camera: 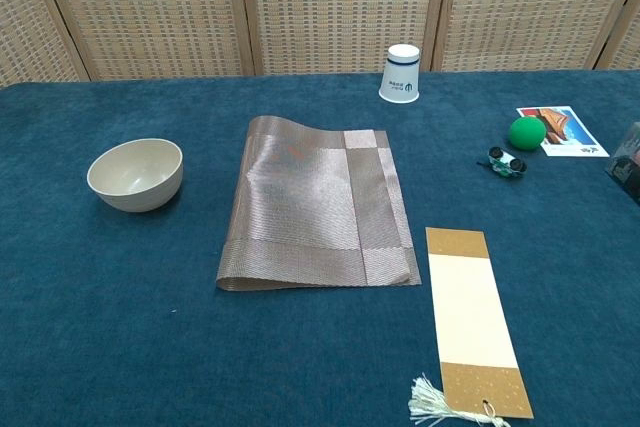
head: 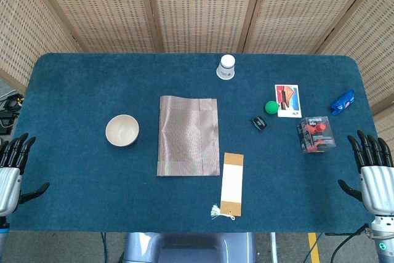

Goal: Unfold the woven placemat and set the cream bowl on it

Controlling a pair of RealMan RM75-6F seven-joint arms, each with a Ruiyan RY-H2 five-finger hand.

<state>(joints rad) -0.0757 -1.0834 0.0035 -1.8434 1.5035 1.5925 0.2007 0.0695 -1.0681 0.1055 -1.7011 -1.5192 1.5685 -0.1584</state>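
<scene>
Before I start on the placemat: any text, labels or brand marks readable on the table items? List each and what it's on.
None reads clearly.
White paper cup: blue band and small logo, too small to read.
Picture card: small print, blurred.
Clear box with red contents: label text blurred.
Blue packet: markings unreadable.

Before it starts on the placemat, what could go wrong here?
1. The bookmark lies close to the right edge of the folded placemat; if the mat opens that way it will likely cover or push it.
2. If it opens left instead, the bowl may be in its path.
3. The paper cup stands upside down just beyond the mat's far corner; a reaching arm could knock it.
Both the left hand and right hand are open at the table edges.
</scene>
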